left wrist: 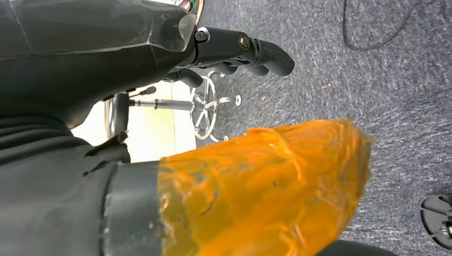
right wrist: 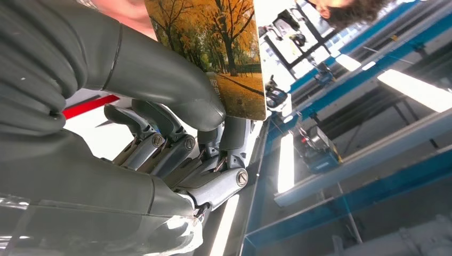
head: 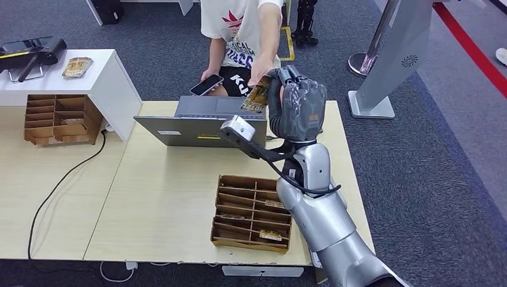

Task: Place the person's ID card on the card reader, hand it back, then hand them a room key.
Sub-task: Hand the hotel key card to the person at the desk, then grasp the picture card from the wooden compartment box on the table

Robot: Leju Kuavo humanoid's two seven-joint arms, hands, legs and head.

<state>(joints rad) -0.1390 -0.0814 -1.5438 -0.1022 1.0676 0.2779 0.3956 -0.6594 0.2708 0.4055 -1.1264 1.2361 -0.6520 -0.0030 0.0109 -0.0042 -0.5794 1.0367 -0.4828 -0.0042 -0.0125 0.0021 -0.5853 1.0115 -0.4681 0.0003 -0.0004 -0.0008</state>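
Note:
My right hand [head: 297,106] is raised over the desk's far edge and pinches a card printed with autumn trees [head: 256,95]. In the right wrist view the thumb [right wrist: 160,74] presses the card [right wrist: 224,48] against the fingers [right wrist: 176,144]. A person in a white shirt [head: 230,24] sits beyond the desk; one of their hands [head: 261,74] touches the card's upper edge and the other holds a phone [head: 206,85]. The grey laptop-like device [head: 200,122] lies just below the card. My left hand [left wrist: 106,58] hangs over the carpet, holding nothing, its thumb wrapped in orange tape [left wrist: 266,186].
A cardboard organiser [head: 251,212] holding a few cards sits at the desk's near edge by my right arm. A second organiser [head: 57,119] stands at the left under a white cabinet [head: 110,84], which carries a card stack [head: 78,66] and a black terminal [head: 30,51]. A cable [head: 66,173] crosses the left desk.

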